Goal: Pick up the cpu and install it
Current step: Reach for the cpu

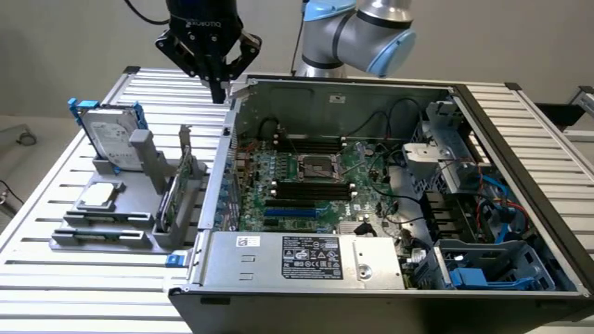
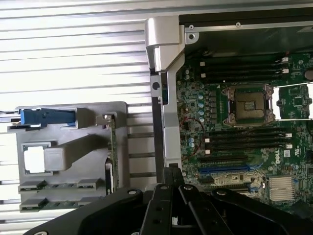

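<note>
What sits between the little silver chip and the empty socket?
Exterior view: between cpu and socket stand a grey post, an upright card and the case wall.

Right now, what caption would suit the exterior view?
Shut hand hangs by a corner of the open computer case; cpu lies in the grey holder.

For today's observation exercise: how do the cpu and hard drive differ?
The cpu lies flat; the hard drive stands upright. The cpu is small and square; the hard drive far larger. The hard drive has a blue frame; the cpu none. Both sit on the grey holder.
</note>
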Tool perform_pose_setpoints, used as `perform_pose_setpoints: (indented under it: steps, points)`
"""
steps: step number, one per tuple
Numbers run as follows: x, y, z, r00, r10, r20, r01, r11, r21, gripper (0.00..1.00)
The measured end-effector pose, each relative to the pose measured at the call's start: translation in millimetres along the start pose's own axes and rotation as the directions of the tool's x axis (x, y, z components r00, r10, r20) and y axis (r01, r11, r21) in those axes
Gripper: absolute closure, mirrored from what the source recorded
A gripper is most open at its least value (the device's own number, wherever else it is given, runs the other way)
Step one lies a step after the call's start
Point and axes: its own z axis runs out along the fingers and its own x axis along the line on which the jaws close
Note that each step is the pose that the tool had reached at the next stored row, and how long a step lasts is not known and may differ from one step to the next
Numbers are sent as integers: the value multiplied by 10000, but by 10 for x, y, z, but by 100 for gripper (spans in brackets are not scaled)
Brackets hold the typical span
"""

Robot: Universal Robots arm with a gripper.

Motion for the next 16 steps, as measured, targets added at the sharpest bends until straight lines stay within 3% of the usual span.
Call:
perform_pose_setpoints:
  steps: [3, 14, 16]
  points:
    - [68, -5, -1, 10000, 0, -1, 0, 10000, 1, 89]
    - [72, -5, -1, 10000, -1, 0, 1, 10000, 1, 89]
    - [141, -8, -2, 10000, 0, 0, 0, 10000, 1, 89]
